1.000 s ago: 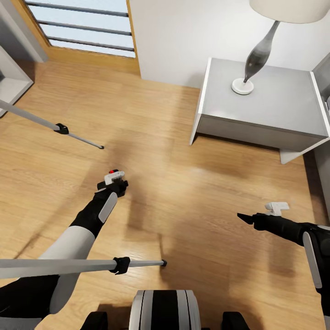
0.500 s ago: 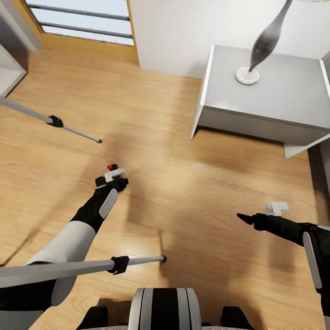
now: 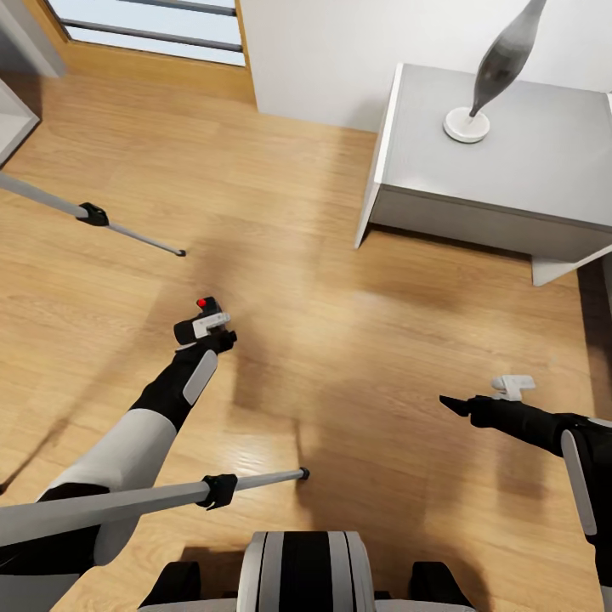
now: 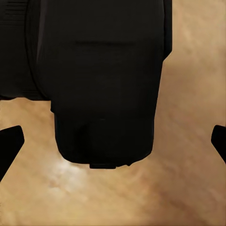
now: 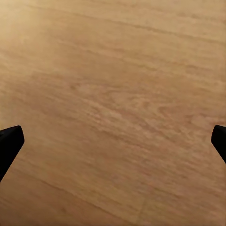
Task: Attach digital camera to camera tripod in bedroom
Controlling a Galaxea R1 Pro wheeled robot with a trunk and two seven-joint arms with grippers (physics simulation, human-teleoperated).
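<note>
**A:** so where's the small black camera with the red button point(image 3: 204, 308) right now?

**B:** up at the end of the left gripper point(image 3: 206, 333), held over the light wood plank floor point(image 3: 340, 280). In the left wrist view the black body point(image 4: 106, 80) sits between the fingers point(image 4: 9, 146), but those tips look spread wide with gaps either side, so I honestly cannot tell how it's clamped. The right gripper point(image 3: 463, 406) hangs over bare floor with its fingers point(image 5: 9, 143) apart and nothing in them

**A:** how would you expect it to handle?

**B:** I'd guess rigid hard-shell body, smooth matte, probably light but a bit slick. Flat sides are the place to pinch, not the lens barrel bulging off one side, and leave the underside free for mounting

**A:** and the tripod?

**B:** two silver telescoping metal legs with black collars and feet point(image 3: 217, 490) splay across the floor either side of the left arm. Thin stiff tubes, likely easy to knock. There's also a grey boxy nightstand point(image 3: 476, 212) with a glossy teardrop lamp stem on a white round base point(image 3: 467, 126)
</note>
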